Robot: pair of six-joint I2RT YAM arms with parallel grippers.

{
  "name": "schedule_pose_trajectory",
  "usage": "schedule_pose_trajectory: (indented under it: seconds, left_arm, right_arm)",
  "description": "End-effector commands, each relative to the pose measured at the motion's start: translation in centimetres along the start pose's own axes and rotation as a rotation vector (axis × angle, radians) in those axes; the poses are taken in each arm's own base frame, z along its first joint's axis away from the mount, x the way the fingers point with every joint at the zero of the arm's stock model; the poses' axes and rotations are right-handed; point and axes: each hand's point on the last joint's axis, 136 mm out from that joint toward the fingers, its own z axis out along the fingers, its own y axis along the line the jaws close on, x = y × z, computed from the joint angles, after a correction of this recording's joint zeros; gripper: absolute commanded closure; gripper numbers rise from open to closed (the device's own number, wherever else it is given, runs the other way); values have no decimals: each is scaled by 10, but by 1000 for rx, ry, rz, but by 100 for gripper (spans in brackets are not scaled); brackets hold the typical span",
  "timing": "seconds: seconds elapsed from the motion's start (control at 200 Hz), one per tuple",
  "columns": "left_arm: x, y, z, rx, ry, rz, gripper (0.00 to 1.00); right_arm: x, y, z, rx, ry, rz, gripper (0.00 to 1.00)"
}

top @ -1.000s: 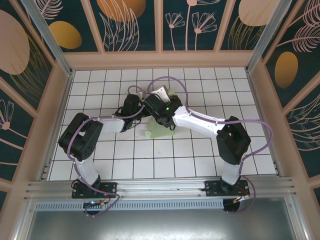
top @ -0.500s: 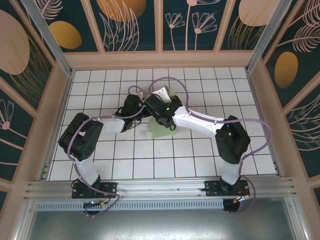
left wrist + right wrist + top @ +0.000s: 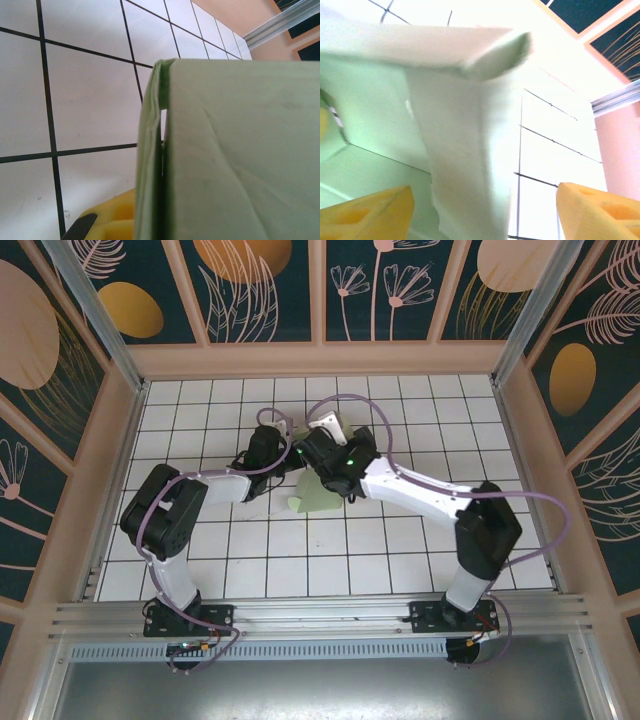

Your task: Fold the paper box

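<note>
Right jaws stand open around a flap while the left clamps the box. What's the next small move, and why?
Probably open the right gripper further and draw it back from the box. The flap hangs loose between its wide-open jaws, not yet folded in, while the left gripper, shut on a wall of the box, seems to hold it steady.

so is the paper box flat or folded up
Partly folded: the paper box has panels standing up and meeting at creased edges, not lying flat. Whether it's finished, cannot tell.
</note>
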Motion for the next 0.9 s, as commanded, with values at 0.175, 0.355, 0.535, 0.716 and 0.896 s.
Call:
schedule_pose_trajectory:
  seconds: [0.175, 0.355, 0.535, 0.716, 0.896]
  left_arm:
    - [-8, -12, 4, 29, -12, -7, 100]
    - [-11, -2, -2, -51, -11, 19, 100]
    - [-10, -2, -2, -69, 8, 19, 100]
    - [-13, -9, -3, -52, 13, 35, 100]
    - [-16, -14, -6, -37, 8, 48, 100]
  right_arm:
    - [-47, -25, -49, -279, -218, 345, 14]
    - [-50, -58, -59, -507, -276, 623, 14]
    - [-35, -65, -55, -513, -275, 563, 22]
    - [-19, -44, -42, -545, -232, 343, 39]
    - [-6, -37, -19, -625, -154, 291, 57]
